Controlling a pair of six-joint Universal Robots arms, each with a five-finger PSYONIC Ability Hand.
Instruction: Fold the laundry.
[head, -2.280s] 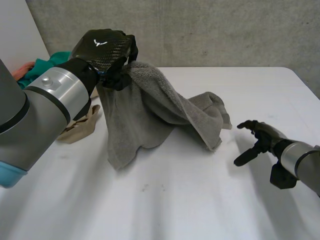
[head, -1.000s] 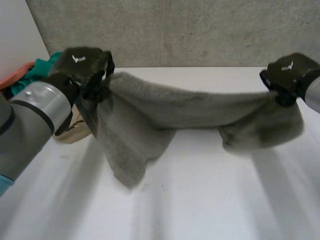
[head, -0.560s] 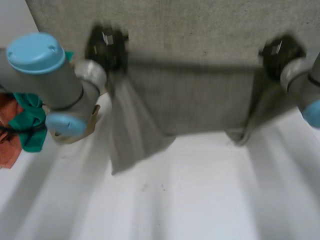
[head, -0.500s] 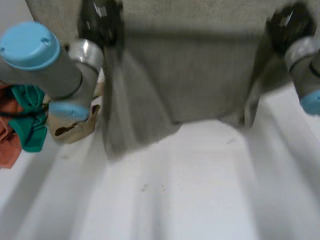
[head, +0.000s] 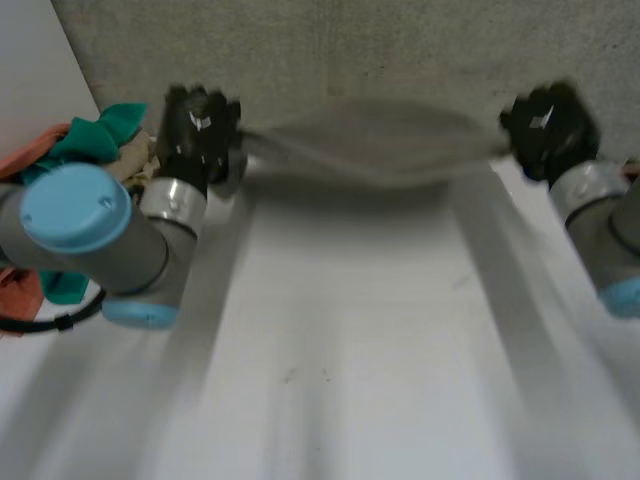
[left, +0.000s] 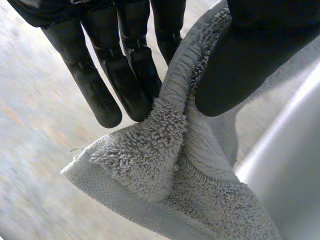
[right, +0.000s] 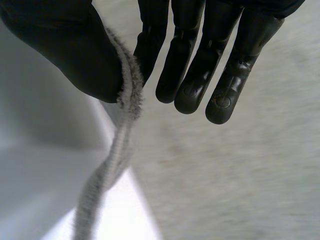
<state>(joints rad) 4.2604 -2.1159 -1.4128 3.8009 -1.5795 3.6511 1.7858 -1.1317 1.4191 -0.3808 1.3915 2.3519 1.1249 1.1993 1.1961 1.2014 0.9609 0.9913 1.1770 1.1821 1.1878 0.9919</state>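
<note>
The light is soft and even and falls from above. In the head view the white table (head: 330, 400) is the brightest surface, and the far concrete wall (head: 400, 50) is a dimmer grey. A broad, soft-edged shadow lies on the table under the towel (head: 370, 140). The towel there is smeared into a blurred band, and the left hand (head: 200, 125) and right hand (head: 545, 125) are blurred too. In the left wrist view the towel's loops are crisp against a streaked background. In the right wrist view the right hand carries small dull highlights, and the towel's edge goes soft away from the hand.
</note>
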